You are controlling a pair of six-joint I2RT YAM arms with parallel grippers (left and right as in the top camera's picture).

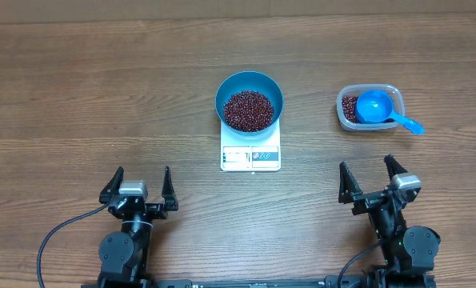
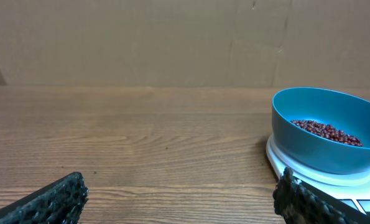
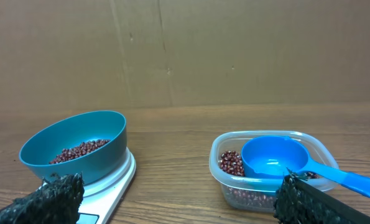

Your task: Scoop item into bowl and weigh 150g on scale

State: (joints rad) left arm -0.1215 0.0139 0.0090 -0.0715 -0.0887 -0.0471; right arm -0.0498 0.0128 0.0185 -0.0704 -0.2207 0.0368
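Lighting's pretty kind here: soft, even, coming from up above, no hard spots. From overhead the brown wood-grain table (image 1: pixel 78 96) is bright edge to edge, grain nice and crisp. The round deep bright blue bowl (image 1: pixel 250 84) of small dark red-brown beans (image 1: pixel 248 110) only drops a thin soft shadow on the small white square scale (image 1: pixel 250 156). Its display is too small to read from up top. The small blue handled plastic scoop (image 3: pixel 272 155) has a mild sheen inside, no real glare. In the wrist views the plain tan back wall (image 2: pixel 172 43) sits dimmer. The left gripper (image 2: pixel 178 204)'s black knobbly fingertips (image 2: pixel 54 202) look a bit soft, maybe too close to the lens.
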